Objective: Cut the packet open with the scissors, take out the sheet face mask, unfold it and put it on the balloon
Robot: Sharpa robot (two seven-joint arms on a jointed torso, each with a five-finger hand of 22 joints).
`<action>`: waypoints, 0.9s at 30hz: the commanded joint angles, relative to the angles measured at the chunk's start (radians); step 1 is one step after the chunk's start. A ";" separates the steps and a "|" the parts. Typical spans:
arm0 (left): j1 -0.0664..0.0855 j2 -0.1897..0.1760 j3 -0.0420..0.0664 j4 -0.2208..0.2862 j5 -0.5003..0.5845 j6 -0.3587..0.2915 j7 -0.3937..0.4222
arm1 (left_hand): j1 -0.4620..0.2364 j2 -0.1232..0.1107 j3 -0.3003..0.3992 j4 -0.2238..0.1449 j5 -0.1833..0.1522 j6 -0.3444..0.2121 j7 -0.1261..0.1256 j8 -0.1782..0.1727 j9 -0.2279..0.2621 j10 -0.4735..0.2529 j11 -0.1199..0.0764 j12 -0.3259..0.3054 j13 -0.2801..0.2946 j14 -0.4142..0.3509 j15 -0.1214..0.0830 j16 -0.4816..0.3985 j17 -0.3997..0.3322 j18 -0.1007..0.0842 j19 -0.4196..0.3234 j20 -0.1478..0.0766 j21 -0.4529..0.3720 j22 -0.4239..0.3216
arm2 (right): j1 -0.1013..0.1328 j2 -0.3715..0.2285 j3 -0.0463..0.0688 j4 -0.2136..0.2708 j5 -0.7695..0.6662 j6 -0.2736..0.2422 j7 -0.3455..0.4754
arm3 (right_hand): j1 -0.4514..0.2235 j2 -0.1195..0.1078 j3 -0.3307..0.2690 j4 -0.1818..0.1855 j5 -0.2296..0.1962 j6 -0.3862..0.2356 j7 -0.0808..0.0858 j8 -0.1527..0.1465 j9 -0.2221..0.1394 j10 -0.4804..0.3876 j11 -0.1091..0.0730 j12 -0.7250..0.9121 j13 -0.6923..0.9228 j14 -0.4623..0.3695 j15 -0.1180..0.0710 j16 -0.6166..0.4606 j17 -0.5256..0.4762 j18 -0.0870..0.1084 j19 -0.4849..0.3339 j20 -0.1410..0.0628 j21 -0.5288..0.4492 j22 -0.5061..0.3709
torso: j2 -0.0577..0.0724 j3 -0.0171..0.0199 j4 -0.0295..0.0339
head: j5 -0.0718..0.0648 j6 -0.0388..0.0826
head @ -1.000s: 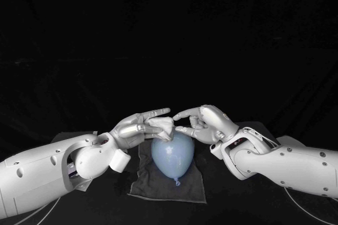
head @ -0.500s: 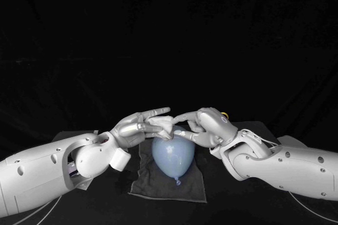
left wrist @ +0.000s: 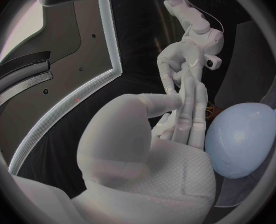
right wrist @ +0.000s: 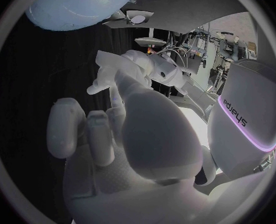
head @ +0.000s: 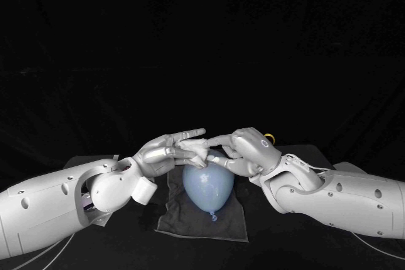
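A pale blue balloon (head: 208, 188) lies on a dark grey cloth (head: 201, 228), knot toward me. Just above its far end my left hand (head: 167, 153) pinches a crumpled white sheet mask (head: 198, 150), mostly hidden between the two hands. My right hand (head: 240, 151) meets it from the other side, with a finger above and the thumb below the mask's right edge. The left wrist view has the left hand (left wrist: 186, 109) fingertip to fingertip with the right hand (left wrist: 184, 64), and the balloon (left wrist: 240, 139) beside them. In the right wrist view, the right hand (right wrist: 110, 129) reaches to the left hand (right wrist: 133, 68) under the balloon (right wrist: 82, 2).
A small yellow object (head: 268, 136) peeks out behind my right hand. Dark mats lie on the table to the left (head: 84, 163) and right (head: 297, 150) of the cloth. Both forearms flank the cloth closely.
My right hand has turned slightly, its fingers still at the mask beside the left hand's. The mask is about as covered as before. The left hand and balloon have stayed put.
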 commanded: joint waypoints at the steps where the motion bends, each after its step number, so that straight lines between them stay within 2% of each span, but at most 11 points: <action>1: 0.001 0.000 0.001 0.004 0.010 0.029 0.000 | 0.008 0.001 0.002 -0.010 0.003 -0.006 0.053 0.004 0.000 -0.010 0.000 -0.006 -0.001 -0.003 0.001 0.006 -0.002 0.025 -0.001 0.008 0.007 0.001 | 0.000 0.005 0.001 -0.007 -0.070 -0.054 -0.035 | 0.010 -0.002 0.007 -0.001 -0.004 0.006 0.000 -0.006 -0.001 0.058 -0.010 0.000 0.171 0.106 -0.007 0.005 0.264 -0.012 0.012 0.000 0.008 0.189 | -0.001 -0.0010 -0.0007 | 0.001 -0.002; 20: 0.001 -0.003 0.001 0.008 0.009 0.040 -0.011 | 0.009 0.001 0.003 -0.011 0.003 -0.003 0.063 0.005 0.001 -0.019 0.000 -0.006 -0.001 -0.003 0.002 0.010 -0.004 0.025 -0.001 0.008 0.009 0.002 | 0.000 0.012 0.007 -0.022 -0.104 -0.068 -0.055 | 0.004 0.000 0.104 -0.031 -0.004 0.035 -0.004 -0.002 -0.004 0.062 -0.014 0.005 0.177 0.106 -0.010 0.005 0.264 -0.011 0.010 -0.003 0.009 0.188 | -0.001 -0.0005 -0.0006 | 0.001 -0.002; 27: 0.001 -0.002 0.001 0.006 0.009 0.037 -0.011 | 0.009 0.000 0.003 -0.011 0.003 -0.001 0.066 0.006 0.002 -0.021 0.000 -0.007 -0.002 -0.003 0.001 0.012 -0.005 0.025 -0.001 0.008 0.010 0.002 | 0.000 0.007 0.008 -0.020 -0.094 -0.067 -0.042 | -0.021 0.019 0.144 -0.030 -0.003 0.062 -0.012 0.015 0.003 0.063 -0.021 0.007 0.179 0.106 -0.015 0.005 0.264 -0.012 0.011 -0.006 0.017 0.190 | -0.002 -0.0017 -0.0014 | 0.001 -0.002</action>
